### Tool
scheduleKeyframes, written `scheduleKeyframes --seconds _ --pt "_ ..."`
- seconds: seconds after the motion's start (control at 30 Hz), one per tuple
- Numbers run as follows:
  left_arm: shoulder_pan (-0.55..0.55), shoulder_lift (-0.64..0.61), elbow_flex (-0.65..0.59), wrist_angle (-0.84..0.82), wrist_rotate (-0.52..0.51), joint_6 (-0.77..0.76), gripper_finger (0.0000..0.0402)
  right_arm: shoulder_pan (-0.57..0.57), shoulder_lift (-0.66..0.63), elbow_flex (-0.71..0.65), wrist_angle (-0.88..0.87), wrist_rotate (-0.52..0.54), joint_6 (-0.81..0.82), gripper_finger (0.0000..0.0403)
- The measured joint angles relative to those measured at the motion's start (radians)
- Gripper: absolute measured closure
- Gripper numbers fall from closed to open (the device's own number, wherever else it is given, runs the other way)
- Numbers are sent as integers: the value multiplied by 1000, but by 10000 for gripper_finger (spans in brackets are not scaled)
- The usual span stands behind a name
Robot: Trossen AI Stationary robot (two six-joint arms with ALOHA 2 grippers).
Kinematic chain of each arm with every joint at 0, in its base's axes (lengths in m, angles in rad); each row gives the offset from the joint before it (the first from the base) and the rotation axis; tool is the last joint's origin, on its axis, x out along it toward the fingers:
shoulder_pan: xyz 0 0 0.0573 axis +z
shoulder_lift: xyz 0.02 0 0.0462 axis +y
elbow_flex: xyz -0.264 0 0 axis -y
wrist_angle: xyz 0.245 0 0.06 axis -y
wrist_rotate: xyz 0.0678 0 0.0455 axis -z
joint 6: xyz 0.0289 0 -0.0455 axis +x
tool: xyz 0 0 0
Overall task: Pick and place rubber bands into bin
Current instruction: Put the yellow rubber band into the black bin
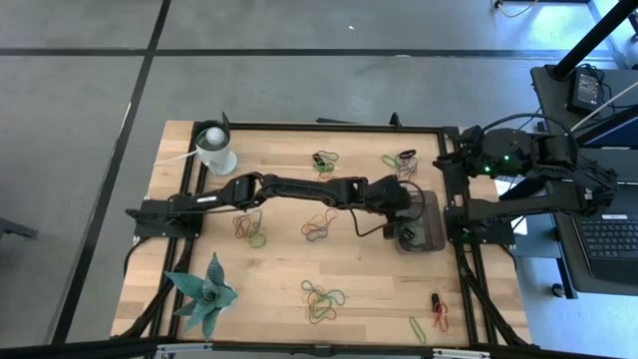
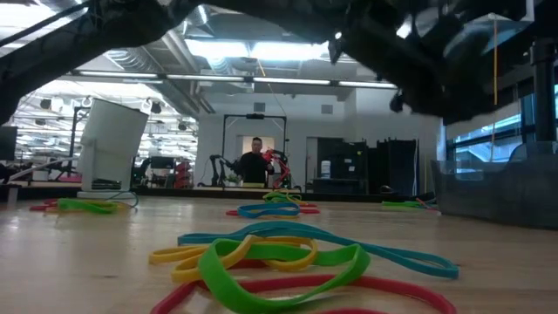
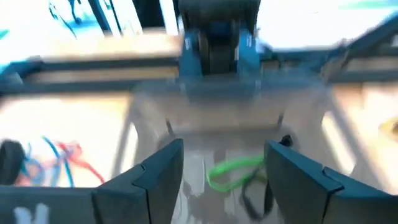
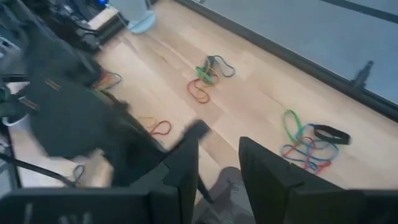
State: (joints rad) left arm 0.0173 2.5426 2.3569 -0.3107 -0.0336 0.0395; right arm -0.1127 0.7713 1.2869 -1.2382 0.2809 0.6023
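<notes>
The bin (image 1: 433,211) is a dark grey low-walled tray at the table's right side. My left arm reaches across the table, and its gripper (image 1: 406,221) hangs open over the bin. In the left wrist view a green rubber band (image 3: 231,172) and a dark one (image 3: 254,194) lie on the bin's floor (image 3: 199,134), between and beyond my left fingers (image 3: 155,177), which hold nothing. My right gripper (image 4: 219,163) is drawn back above the table's far right corner (image 1: 457,165), its fingers apart and empty. More rubber bands lie in loose clusters on the wood (image 1: 321,299) (image 1: 324,160) (image 1: 399,160).
A white cup (image 1: 214,150) stands at the far left and a green spiky plant (image 1: 204,294) at the near left. Band clusters also lie at mid-table (image 1: 249,227) (image 1: 319,225) and near right (image 1: 439,309). A black frame (image 1: 457,269) edges the table.
</notes>
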Motion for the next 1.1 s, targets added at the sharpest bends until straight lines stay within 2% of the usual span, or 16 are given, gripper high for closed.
scheduleKeyframes --seconds 0.2,0.3,0.43,0.5,0.7,0.93,1.1 --pt "7 -99 0 -191 2 -29 243 0 -4 0 -60 15 26 283" --pt "16 -137 0 -325 19 -55 290 0 1 0 -64 17 26 283" --pt "37 -171 -1 -509 62 -172 366 0 12 0 -62 37 26 283" --pt "45 -183 -1 -589 87 -205 391 0 19 0 -62 40 26 283" --pt "47 -193 -1 -766 140 -233 400 0 59 0 -61 40 50 283" --pt "24 -192 -36 -1013 30 -155 400 0 150 0 -29 41 47 283" --pt "3 -209 -107 -1044 26 -100 399 0 235 0 15 41 36 283"
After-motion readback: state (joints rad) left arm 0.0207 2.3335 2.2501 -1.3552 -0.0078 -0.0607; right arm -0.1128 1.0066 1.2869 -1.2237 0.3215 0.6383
